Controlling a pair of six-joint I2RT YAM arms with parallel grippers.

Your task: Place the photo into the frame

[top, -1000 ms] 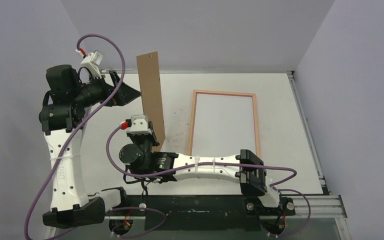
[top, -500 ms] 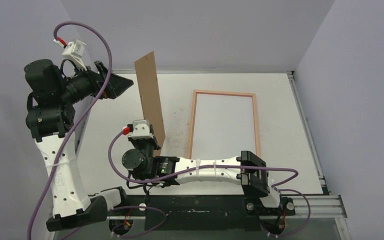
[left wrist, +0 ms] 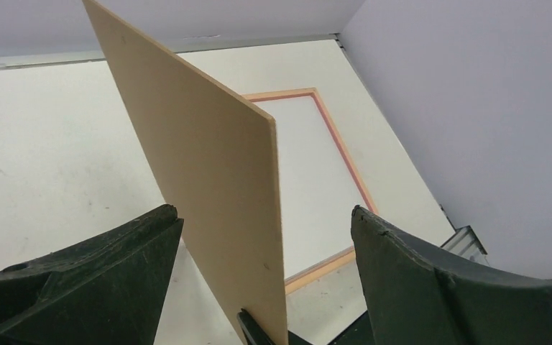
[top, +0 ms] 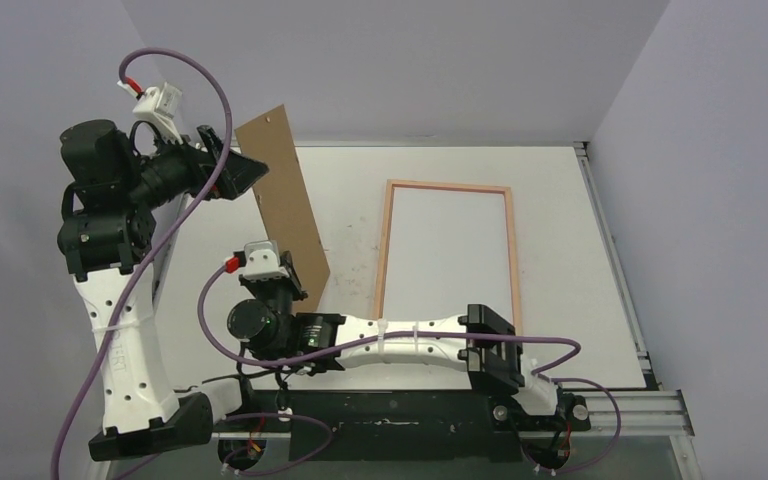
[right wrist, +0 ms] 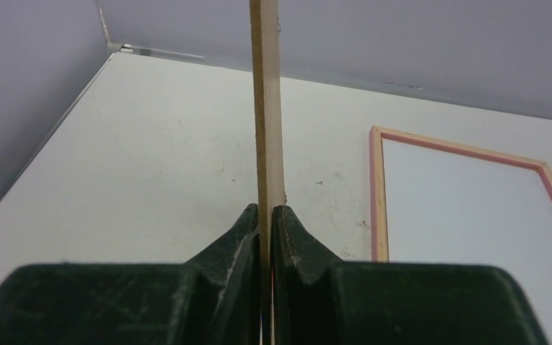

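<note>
Right jaws clamp the brown board (top: 288, 200) at its bottom; left jaws gape wide near its top; the frame (top: 448, 184) lies flat on the bench (top: 560, 250).

Left arm (top: 125, 330): we see it standing tall from its base, the long link rising steeply and the wrist bent over to aim rightward. Left end effector (top: 245, 170) is carried high, jaws spread wide, nothing gripped.

Right arm (top: 410, 335): it lies low, stretched leftward from its base, with the wrist turned upward. We note the right end effector (right wrist: 267, 212) pinched tight on the lower edge of a brown backing board (top: 285, 200), its fingers (right wrist: 237, 237) pressed flat against either face.
</note>
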